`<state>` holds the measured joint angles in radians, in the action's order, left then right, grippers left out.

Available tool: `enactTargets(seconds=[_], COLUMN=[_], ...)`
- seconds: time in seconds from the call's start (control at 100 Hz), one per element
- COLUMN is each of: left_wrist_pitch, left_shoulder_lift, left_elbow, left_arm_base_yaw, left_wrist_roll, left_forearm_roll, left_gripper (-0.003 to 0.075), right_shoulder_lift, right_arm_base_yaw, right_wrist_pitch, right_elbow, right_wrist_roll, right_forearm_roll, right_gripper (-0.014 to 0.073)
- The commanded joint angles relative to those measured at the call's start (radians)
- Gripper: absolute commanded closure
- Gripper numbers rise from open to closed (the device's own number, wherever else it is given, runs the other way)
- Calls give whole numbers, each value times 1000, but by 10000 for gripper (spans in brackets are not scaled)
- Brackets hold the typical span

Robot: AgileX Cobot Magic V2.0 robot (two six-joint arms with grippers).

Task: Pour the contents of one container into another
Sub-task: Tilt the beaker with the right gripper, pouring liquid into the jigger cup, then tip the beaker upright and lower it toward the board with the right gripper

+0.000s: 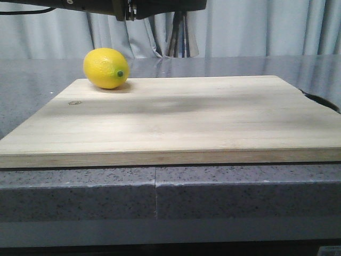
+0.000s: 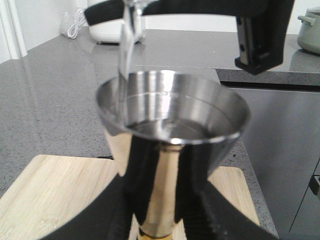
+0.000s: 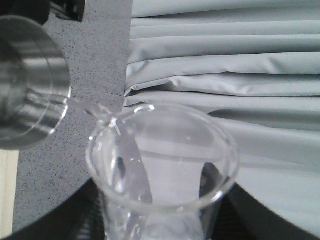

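Note:
My left gripper [image 2: 162,220] is shut on the steel jigger [image 2: 172,117], its black fingers clamped on the narrow gold-tinted waist. The upper cup holds clear liquid. My right gripper [image 3: 160,220] is shut on the clear glass beaker [image 3: 162,165], which is tilted with its lip over the jigger [image 3: 27,82]. A thin stream of clear liquid [image 2: 125,45] falls from the beaker into the jigger's cup. In the front view the beaker is out of the frame; the jigger's lower steel cup shows below the dark gripper at the top edge.
A yellow lemon [image 1: 106,68] lies at the far left of the wooden cutting board [image 1: 176,120] on the grey stone counter [image 1: 160,186]. Grey curtains hang behind. A white appliance [image 2: 107,27] and a pot [image 2: 309,32] stand on the far counter.

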<state>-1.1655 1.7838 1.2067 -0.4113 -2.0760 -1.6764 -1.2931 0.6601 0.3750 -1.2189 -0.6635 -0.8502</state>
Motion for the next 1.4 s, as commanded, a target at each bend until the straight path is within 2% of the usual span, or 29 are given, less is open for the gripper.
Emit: enactTargets(seconds=[0.0, 0.6, 0.97, 1.09, 1.24, 1.39], left_wrist_pitch=[-105, -105, -105, -105, -105, -105], left_shoulder_lift=[-45, -45, -45, -45, -45, -45], left_elbow=[24, 24, 24, 24, 24, 24], left_arm_base_yaw=[-8, -8, -8, -8, -8, -8], left_wrist_roll=[6, 6, 6, 6, 6, 6], left_forearm_roll=[-81, -81, -81, -81, -81, -81], left_gripper=[533, 533, 533, 533, 533, 533], right_shoulder_lift=[23, 23, 23, 30, 53, 97], right_arm_base_yaw=[0, 0, -8, -43, -122, -207], right_wrist_pitch=[-55, -53, 13, 11, 11, -19], right_elbow=[-36, -36, -36, -36, -36, 3], right_wrist_roll=[-3, 1, 12, 157, 399, 545], right_forearm_roll=[-38, -31, 335, 342, 347, 370], right_gripper=[321, 321, 321, 321, 321, 321])
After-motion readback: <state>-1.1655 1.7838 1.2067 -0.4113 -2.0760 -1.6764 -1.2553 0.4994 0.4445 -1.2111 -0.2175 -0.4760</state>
